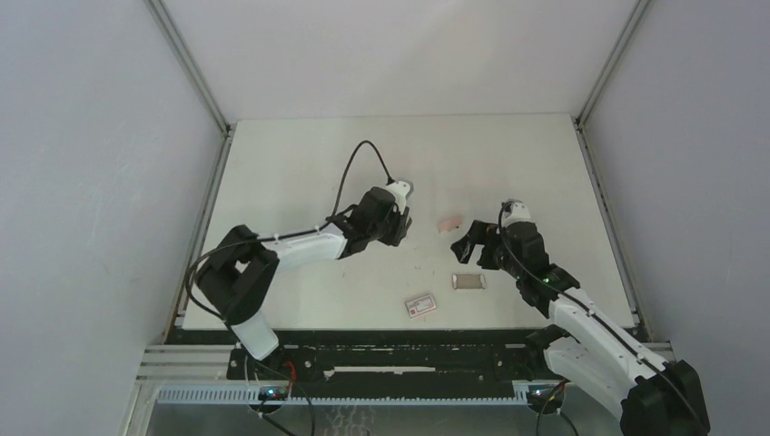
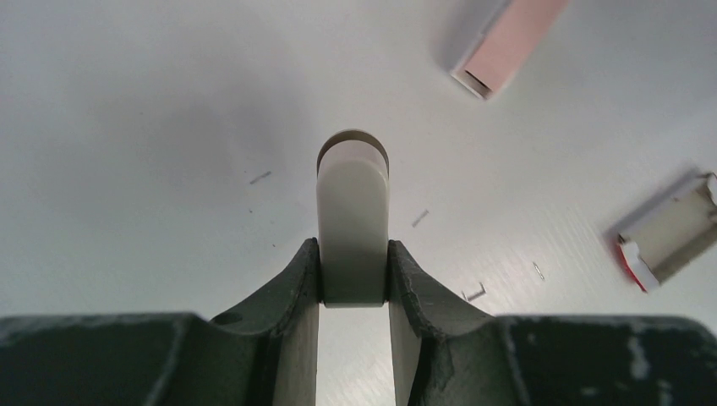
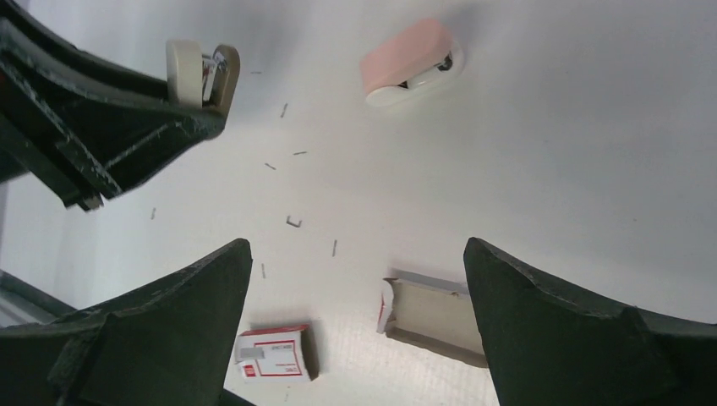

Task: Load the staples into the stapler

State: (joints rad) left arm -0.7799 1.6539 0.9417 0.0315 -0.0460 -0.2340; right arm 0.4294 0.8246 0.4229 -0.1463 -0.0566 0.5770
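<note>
As R end effector (image 3: 355, 245) gapes, stapler (image 3: 410, 63) beyond.

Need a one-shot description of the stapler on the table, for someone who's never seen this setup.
On the white table, look between the left tool and the open right tool. The stapler lies there on its own. It is the only pink, rounded item; the grey tray and the red-and-white box sit nearer the arm bases.

Cropped and covered
You see the stapler (image 2: 511, 42) cut by the top edge; your right gripper (image 3: 355, 247) covers part of the grey tray.
</note>
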